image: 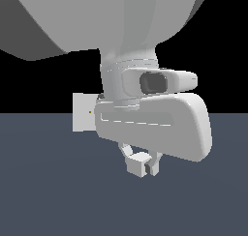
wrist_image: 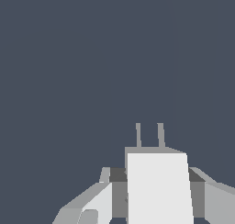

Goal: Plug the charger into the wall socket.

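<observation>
The charger [image: 137, 164], a small off-white block, sits between the fingers of my gripper [image: 143, 166], which is shut on it just above the floor. In the wrist view the charger [wrist_image: 158, 191] fills the space between the two fingers [wrist_image: 108, 195], and its two thin grey prongs [wrist_image: 138, 135] point away from the hand. The wall socket [image: 83, 113] is an upright off-white panel at the exterior view's left. It stands behind my hand and is partly hidden by it, with one tiny yellowish hole showing. The socket is out of the wrist view.
A flat dark blue-grey floor [image: 53, 191] spreads under everything, with black background above it. The bulky white hand and arm links [image: 155, 124] cover the middle of the exterior view and the socket's right part.
</observation>
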`<state>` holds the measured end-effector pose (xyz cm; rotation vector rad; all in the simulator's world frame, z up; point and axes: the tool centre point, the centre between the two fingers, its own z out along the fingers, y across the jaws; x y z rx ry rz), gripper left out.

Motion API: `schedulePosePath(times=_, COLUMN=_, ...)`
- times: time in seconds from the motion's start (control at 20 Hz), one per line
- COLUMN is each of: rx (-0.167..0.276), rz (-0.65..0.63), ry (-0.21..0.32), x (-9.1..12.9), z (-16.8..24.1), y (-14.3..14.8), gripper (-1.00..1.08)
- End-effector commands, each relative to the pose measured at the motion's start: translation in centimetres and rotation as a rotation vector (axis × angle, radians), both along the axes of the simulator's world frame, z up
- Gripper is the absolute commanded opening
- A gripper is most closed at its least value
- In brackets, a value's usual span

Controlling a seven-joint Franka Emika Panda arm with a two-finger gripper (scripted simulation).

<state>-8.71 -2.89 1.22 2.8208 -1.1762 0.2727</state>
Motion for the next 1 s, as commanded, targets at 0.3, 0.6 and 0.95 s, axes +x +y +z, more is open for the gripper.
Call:
schedulePosePath(times=0.3, rx=-0.001, rz=0.08, ry=-0.001, x=0.7, z=0.6, y=0.3, gripper=-1.0)
schedulePosePath(times=0.6, rx=-0.003, rz=0.206, ry=-0.002, x=1.8, z=1.6, y=0.8, gripper=-1.0)
schedulePosePath(times=0.95, rx=-0.005, rz=0.409, ry=-0.004, x=3.4, z=3.2, y=2.0, gripper=-1.0)
